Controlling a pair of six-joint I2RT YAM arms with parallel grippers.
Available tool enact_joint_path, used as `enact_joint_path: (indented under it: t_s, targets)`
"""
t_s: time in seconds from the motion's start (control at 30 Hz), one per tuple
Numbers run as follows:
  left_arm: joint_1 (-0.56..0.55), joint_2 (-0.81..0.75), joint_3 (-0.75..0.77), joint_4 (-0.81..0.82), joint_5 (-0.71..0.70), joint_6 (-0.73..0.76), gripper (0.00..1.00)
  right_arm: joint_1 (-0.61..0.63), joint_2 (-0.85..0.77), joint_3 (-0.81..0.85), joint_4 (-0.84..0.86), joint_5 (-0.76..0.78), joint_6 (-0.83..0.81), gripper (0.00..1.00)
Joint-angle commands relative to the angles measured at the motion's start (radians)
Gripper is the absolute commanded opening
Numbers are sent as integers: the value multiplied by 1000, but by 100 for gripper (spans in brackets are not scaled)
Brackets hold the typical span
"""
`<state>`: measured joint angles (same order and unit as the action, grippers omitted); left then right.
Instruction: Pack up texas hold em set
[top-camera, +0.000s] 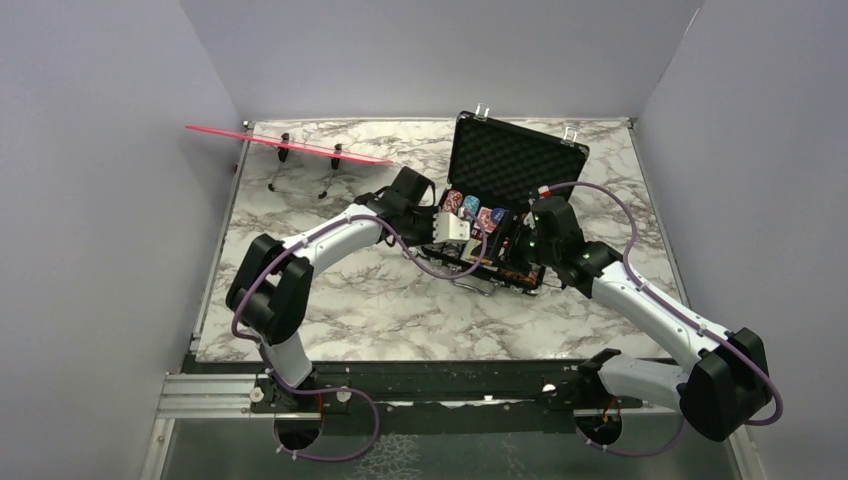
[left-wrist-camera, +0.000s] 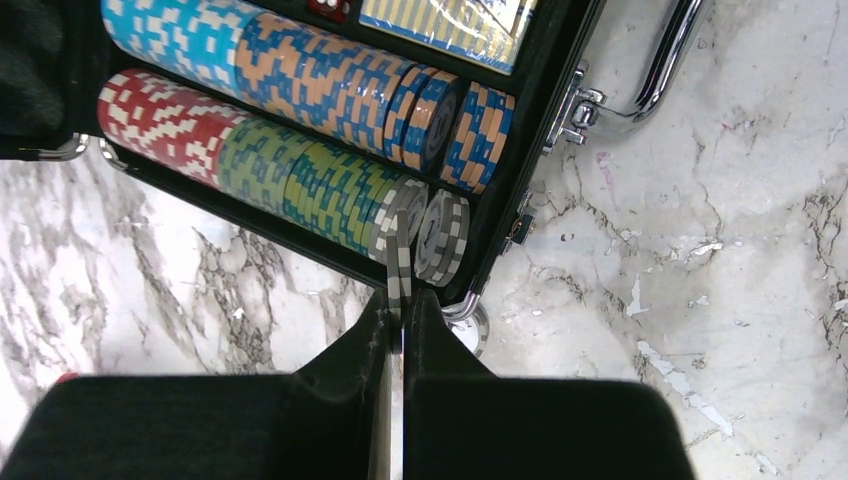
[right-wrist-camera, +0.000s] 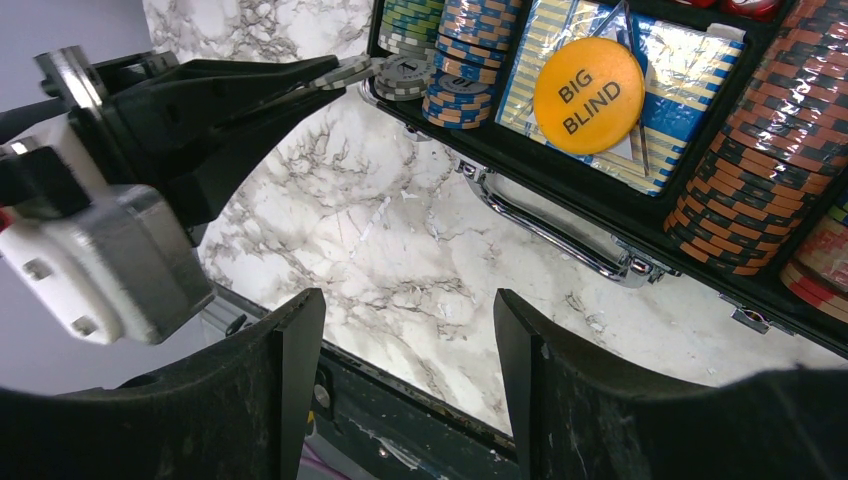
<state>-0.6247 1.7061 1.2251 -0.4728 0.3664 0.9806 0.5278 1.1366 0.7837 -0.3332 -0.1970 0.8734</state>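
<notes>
The texas hold em set is a black briefcase (top-camera: 515, 160) standing open mid-table, its foam lid upright. Rows of red, green, blue and orange chips (left-wrist-camera: 300, 90) fill the tray. My left gripper (left-wrist-camera: 402, 300) is shut on two grey-white chips (left-wrist-camera: 400, 262) held on edge at the end of the green row, next to more grey chips (left-wrist-camera: 442, 232). In the right wrist view those chips (right-wrist-camera: 352, 72) hang at the case corner. My right gripper (right-wrist-camera: 410, 310) is open above the case. An orange BIG BLIND button (right-wrist-camera: 588, 95) lies on a card deck (right-wrist-camera: 690, 70).
A pink strip on wire legs (top-camera: 290, 145) stands at the back left. Grey walls close in three sides. The table's front edge and black rail (right-wrist-camera: 400, 400) lie well clear of my right fingers. What looks like a grey chip (left-wrist-camera: 478, 328) lies on the marble by the case corner.
</notes>
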Motion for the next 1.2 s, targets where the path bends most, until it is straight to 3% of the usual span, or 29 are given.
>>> enact_joint_path:
  t_s: [0.0,0.3,0.4,0.5,0.6,0.77,1.0,1.17]
  targets:
    - [2,50,48,-49,20,4,0,-6,-16,-5,17,-3,-8,65]
    - [0,84,69,-62,0,0,0,-6,-16,-3,11,4,-14,65]
    - [0,98,82,-61,-24,-10,6,-6,-14,-4,13,2,-14,65]
    - [-1,105,90,-62,-28,-15,19,-6,-15,-5,13,4,-14,65]
    - [-1,104,105,-60,-27,-34,23,-6,-14,-6,13,5,-18,65]
    - [2,69,113,-41,3,-33,30,-6,-12,-3,13,6,-38,66]
    - [32,2,90,-23,72,-44,32,-6,0,-2,37,-2,-116,66]
    - [81,-139,-13,113,129,-147,34,-4,81,3,103,-7,-204,63]
